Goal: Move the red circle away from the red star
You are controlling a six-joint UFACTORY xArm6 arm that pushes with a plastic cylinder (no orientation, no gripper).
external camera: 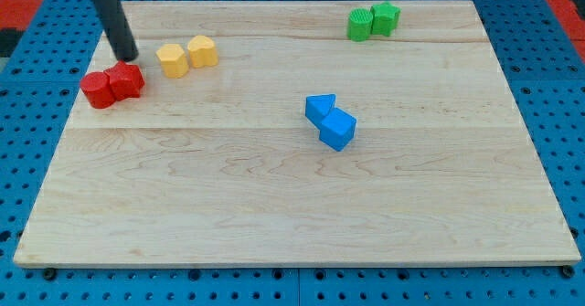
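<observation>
Since the red circle (96, 89) and the red star (126, 80) sit touching each other at the far left of the board (274, 205), this could go sideways pretty easily. My tip (129, 56) is just behind the pair, on the far side, closer to the star than to the circle. No gripper on this rig, just a bare rod, so nothing spread or pinching to speak of.

Biggest worry, I reckon: a push from where I am catches the star first, and then both reds slide together and stay stuck. The circle is also near the board's left edge, so a shove leftward might tip it off. On the right, the two yellow blocks (186, 56) are close, so dragging the star that way could bump them. Green blocks (373, 21) and blue blocks (330, 121) are well apart, no risk there.
</observation>
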